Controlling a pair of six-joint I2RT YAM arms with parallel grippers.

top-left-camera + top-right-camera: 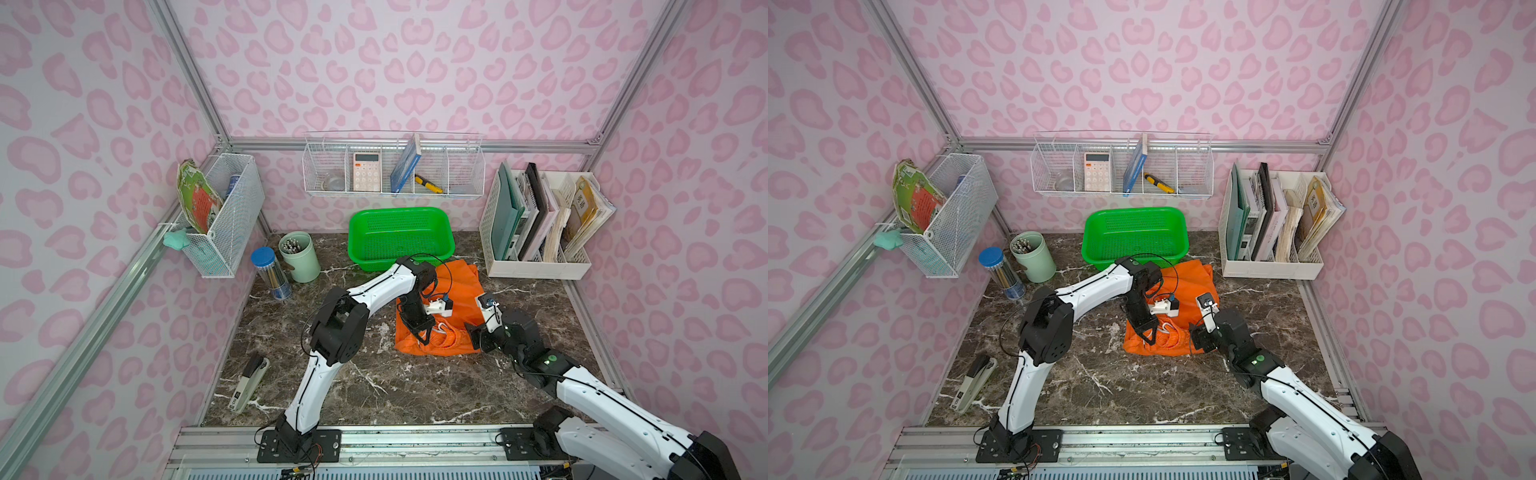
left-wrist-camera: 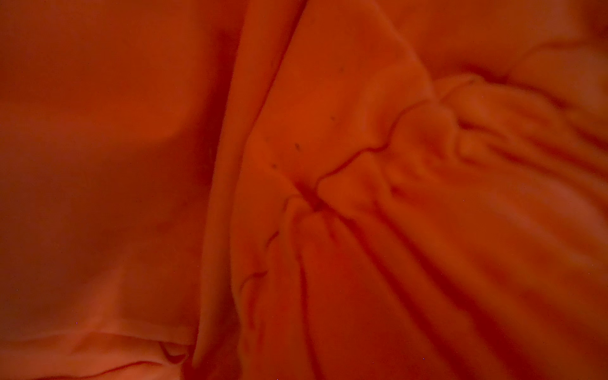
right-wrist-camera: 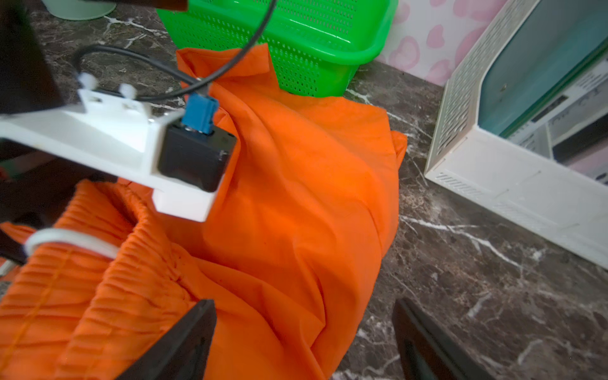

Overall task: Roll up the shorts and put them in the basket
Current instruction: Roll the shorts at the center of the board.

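Shut almost tight at the left jaws, down at the waistband [image 3: 65, 296] end of the shorts [image 1: 457, 286], close by the white drawstring [image 3: 65, 238]. Impossible to say whether a fold is caught there, with the left wrist view filled by orange cloth alone. Spread wide at the right jaws, gripping nothing, hovering with the garment's side edge between and beneath them. Lying on the table [image 1: 395, 386], not yet rolled, save for the waistband end, bunched and raised at the left jaws, leg end stretching away beyond them up against the green basket [image 1: 399, 211]. Likely to go wrong in several ways: snagging the drawstring loop instead of the band; pinching one thin layer only, giving a loose, lopsided roll; closing on bare table at the edge; dragging the far hem and nudging the basket.
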